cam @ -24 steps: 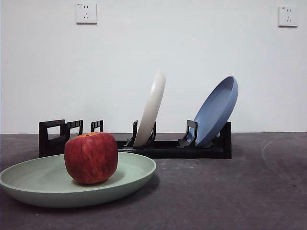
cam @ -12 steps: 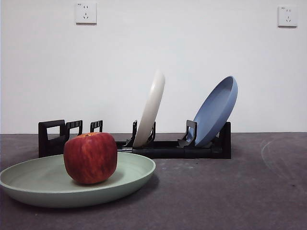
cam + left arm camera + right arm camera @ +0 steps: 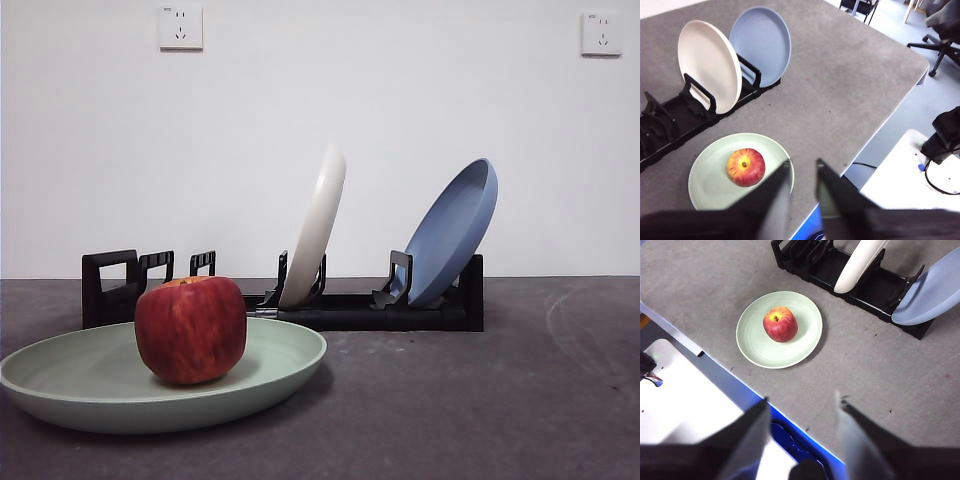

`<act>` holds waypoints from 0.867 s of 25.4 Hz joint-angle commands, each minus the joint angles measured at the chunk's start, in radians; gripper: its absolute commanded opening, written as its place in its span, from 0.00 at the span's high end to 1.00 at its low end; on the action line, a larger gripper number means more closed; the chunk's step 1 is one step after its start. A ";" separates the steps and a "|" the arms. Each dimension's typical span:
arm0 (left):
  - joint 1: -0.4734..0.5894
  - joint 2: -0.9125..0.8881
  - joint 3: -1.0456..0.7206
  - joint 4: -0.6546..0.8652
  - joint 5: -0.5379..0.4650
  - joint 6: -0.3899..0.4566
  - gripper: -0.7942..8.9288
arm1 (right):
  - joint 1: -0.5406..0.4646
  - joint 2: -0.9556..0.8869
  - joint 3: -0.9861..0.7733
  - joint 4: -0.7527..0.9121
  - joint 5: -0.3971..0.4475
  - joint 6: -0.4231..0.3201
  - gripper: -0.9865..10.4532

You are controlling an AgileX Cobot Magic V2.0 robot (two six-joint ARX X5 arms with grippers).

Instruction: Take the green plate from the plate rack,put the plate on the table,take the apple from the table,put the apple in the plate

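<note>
The green plate (image 3: 110, 385) lies flat on the dark grey table (image 3: 480, 400) at the front left. The red apple (image 3: 190, 330) sits upright in it. The plate (image 3: 707, 175) and apple (image 3: 745, 167) also show in the left wrist view, and the plate (image 3: 755, 345) and apple (image 3: 780, 324) in the right wrist view. The black plate rack (image 3: 350, 310) stands behind. My left gripper (image 3: 802, 167) is almost shut and empty, high above the table edge. My right gripper (image 3: 802, 402) is open and empty, high above the table's near edge. Neither arm shows in the front view.
A white plate (image 3: 315, 230) and a blue plate (image 3: 450, 235) stand tilted in the rack. The rack's left slots (image 3: 125, 280) hold nothing. The table edge (image 3: 730, 385) runs below both grippers, with a white surface (image 3: 680, 390) beyond it.
</note>
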 commanded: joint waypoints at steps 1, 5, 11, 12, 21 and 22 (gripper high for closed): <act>-0.002 -0.001 -0.002 0.002 -0.006 -0.015 0.93 | 0.001 -0.002 -0.004 -0.025 0.017 -0.011 0.92; -0.002 -0.001 -0.002 0.003 -0.007 -0.020 0.93 | 0.001 -0.004 -0.004 -0.025 0.054 -0.008 0.92; -0.002 0.004 -0.002 -0.012 -0.002 -0.023 0.92 | 0.001 -0.001 -0.003 -0.024 0.054 0.003 0.91; -0.002 0.008 -0.002 -0.012 -0.007 -0.023 0.92 | 0.001 0.004 -0.003 -0.024 0.056 0.003 0.91; -0.002 0.098 -0.002 -0.010 -0.006 -0.023 0.92 | 0.001 0.031 -0.003 -0.024 0.083 0.003 0.91; 0.006 0.105 -0.002 -0.008 -0.008 -0.023 0.92 | 0.001 0.031 -0.003 -0.024 0.083 0.003 0.91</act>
